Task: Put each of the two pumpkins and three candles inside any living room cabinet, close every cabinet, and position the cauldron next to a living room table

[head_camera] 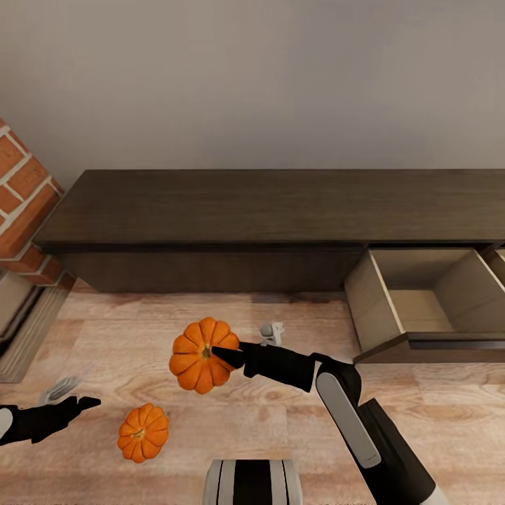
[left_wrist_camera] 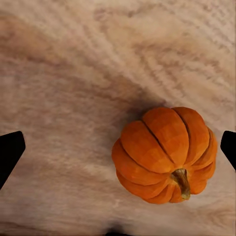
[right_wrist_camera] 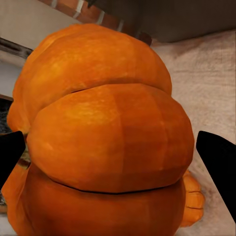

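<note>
At the bottom left of the head view, the left gripper [head_camera: 73, 403] reaches in from the frame edge, its arm cut off there. In the left wrist view its black fingertips [left_wrist_camera: 10, 152] sit wide apart at the two side edges, nothing between them but floor and the second pumpkin [left_wrist_camera: 164, 155], which rests on the light wood floor [head_camera: 280, 421] with its brownish stem pointing up and a little sideways. In the head view that pumpkin [head_camera: 143, 432] lies just right of the left gripper.

Slightly farther up, near centre, the right gripper [head_camera: 226, 356] pinches the first pumpkin [head_camera: 203, 354], held above the floor with its stem end turned toward the camera. The right wrist view shows this pumpkin [right_wrist_camera: 108, 137] bulging between the dark fingers; its far side is hidden.

Beyond, the cabinet [head_camera: 273, 207] runs lengthwise across the frame against the wall, its right end cut off. One drawer [head_camera: 421, 308] at centre right stands pulled out, pale inside. Brick of the fireplace [head_camera: 21, 203] shows at the left edge.
</note>
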Controlling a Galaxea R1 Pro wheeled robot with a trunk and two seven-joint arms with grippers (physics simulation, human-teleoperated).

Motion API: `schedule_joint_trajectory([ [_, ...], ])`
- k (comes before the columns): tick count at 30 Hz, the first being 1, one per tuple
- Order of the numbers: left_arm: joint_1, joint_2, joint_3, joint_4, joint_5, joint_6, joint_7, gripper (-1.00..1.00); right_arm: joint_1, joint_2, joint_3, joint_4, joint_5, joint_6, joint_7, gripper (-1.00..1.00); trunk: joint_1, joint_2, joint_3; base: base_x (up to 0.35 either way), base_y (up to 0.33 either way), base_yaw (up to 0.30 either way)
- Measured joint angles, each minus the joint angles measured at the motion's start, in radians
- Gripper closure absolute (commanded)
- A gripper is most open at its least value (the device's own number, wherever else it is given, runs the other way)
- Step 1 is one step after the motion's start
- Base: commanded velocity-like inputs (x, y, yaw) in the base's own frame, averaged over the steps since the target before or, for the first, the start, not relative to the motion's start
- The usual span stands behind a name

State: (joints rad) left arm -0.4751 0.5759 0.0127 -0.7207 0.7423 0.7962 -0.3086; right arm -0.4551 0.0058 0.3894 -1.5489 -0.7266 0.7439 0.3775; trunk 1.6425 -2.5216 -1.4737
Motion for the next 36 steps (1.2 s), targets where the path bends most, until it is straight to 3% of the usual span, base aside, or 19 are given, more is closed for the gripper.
schedule_joint_trajectory([
  [4,0.000,-0.003,-0.013,0.031,-0.006,-0.073,-0.060,-1.00,0.000,0.000,0.000,0.000,0.000,-0.001,0.009,1.00,0.002,-0.001,-0.015,0.000,0.000,0.000],
  [6,0.000,-0.005,-0.037,0.064,-0.008,-0.120,-0.080,-1.00,0.000,-0.001,0.000,0.000,0.001,-0.001,0.010,1.00,0.003,-0.001,-0.023,0.000,0.000,0.000],
  [14,0.000,0.016,-0.052,0.078,-0.021,-0.152,-0.242,-1.00,0.000,-0.002,-0.001,0.000,-0.001,-0.001,0.015,1.00,0.006,-0.003,-0.054,0.000,0.000,0.000],
  [23,0.000,0.050,-0.051,0.073,-0.028,-0.165,-0.279,-1.00,0.002,-0.002,-0.003,0.000,-0.005,-0.002,0.119,1.00,0.010,-0.005,-0.089,0.000,0.000,0.000],
  [27,0.000,0.053,-0.053,0.071,-0.031,-0.179,-0.304,-1.00,0.003,-0.002,-0.003,0.001,0.000,-0.019,0.150,1.00,0.012,-0.006,-0.104,0.000,0.000,0.000],
  [34,0.000,0.043,-0.057,0.072,-0.083,-0.226,-0.323,-1.00,0.003,-0.002,-0.005,0.003,0.001,-0.048,0.162,1.00,0.015,-0.008,-0.132,0.000,0.000,0.000],
  [36,0.000,0.041,-0.057,0.072,-0.096,-0.239,-0.324,-1.00,0.003,-0.002,-0.032,0.004,-0.004,-0.051,0.163,1.00,0.016,-0.008,-0.139,0.000,0.000,0.000],
])
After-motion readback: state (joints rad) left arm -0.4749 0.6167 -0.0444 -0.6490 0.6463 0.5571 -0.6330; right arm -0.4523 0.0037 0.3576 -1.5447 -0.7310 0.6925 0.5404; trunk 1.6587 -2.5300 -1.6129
